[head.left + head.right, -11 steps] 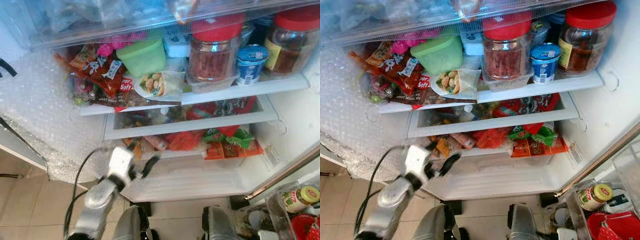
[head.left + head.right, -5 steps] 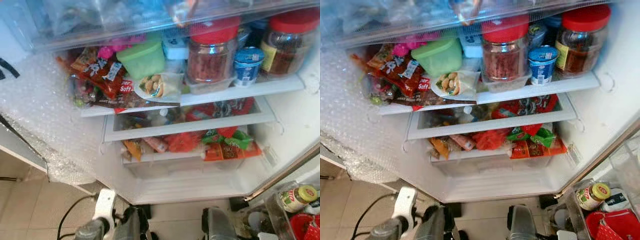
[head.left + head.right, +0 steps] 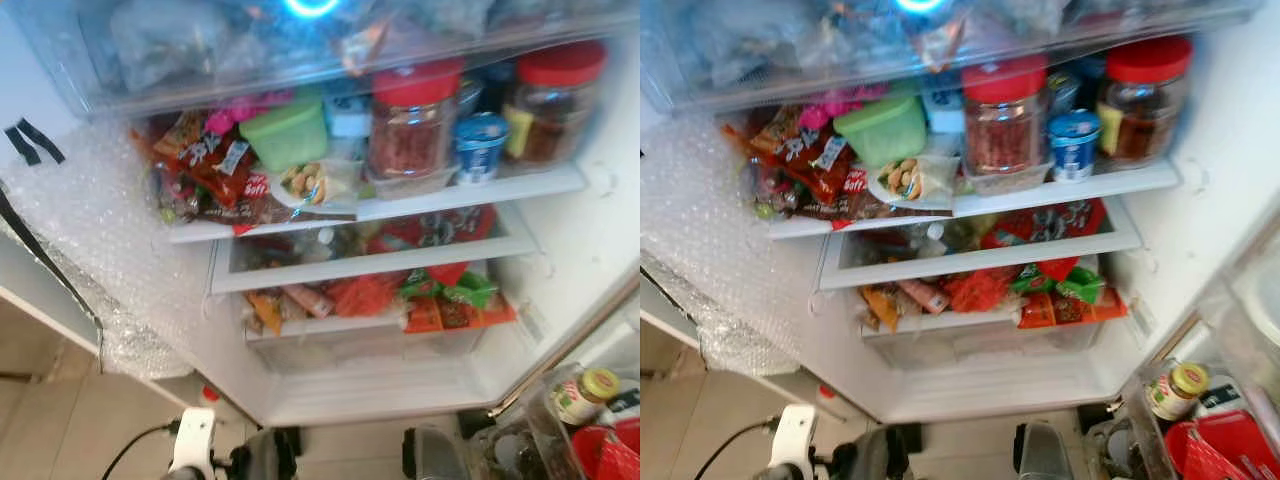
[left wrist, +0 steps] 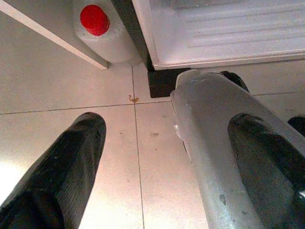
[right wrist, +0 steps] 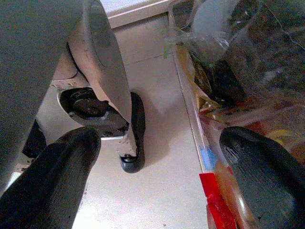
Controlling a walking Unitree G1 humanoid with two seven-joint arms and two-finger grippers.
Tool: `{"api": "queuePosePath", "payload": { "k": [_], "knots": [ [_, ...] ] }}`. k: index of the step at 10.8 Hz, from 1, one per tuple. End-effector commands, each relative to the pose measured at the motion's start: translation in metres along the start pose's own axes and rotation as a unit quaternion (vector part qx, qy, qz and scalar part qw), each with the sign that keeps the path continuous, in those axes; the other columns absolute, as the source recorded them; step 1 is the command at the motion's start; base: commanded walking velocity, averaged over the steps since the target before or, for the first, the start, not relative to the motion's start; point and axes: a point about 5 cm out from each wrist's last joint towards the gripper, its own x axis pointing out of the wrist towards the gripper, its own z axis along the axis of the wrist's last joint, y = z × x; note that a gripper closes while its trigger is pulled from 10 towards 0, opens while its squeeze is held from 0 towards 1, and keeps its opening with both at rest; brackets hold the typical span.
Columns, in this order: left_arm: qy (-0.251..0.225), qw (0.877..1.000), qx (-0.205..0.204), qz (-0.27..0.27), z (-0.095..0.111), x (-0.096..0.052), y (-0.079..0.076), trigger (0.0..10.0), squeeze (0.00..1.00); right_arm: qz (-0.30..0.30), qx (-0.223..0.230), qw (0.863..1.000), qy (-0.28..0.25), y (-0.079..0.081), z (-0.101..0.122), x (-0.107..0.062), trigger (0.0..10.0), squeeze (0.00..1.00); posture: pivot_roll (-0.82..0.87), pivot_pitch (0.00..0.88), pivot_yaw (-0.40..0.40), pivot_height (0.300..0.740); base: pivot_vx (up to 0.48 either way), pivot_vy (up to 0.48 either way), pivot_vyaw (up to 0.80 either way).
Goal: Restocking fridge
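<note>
While the fridge [image 3: 560,250] stands open with its shelves crowded, the step in hand looks like fetching the next item, so judgement should start at the left. At the near left the left gripper [image 4: 138,176] hangs low over the floor tiles [image 4: 62,86], jaws spread and holding nothing; beyond it a white bottle with a red cap [image 4: 97,26] stands on the floor against the fridge's base. Further right, the upper shelf carries a green tub [image 3: 285,130], a red-lidded jar [image 3: 410,125] and a blue yoghurt pot [image 3: 480,145], packed close, so little room seems left there. At the near right sits a clear bin [image 3: 560,440] of supplies with a yellow-lidded jar [image 3: 585,395]. The right gripper [image 5: 157,176] hangs just beside that bin, jaws spread and empty. It would do well to reach there and pick one item cleanly from above.
</note>
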Motion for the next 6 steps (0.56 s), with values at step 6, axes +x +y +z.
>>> {"api": "queuePosePath", "payload": {
  "k": [6],
  "knots": [
    [0.029,0.999,0.002,0.015,-0.0099,-0.0014,0.0024,10.0,0.00,0.007,-0.004,1.000,0.020,0.0069,-0.0159,-0.0036,10.0,0.00,-0.18,0.028,0.139,0.627,0.000,0.197,0.00]
  ]
}}
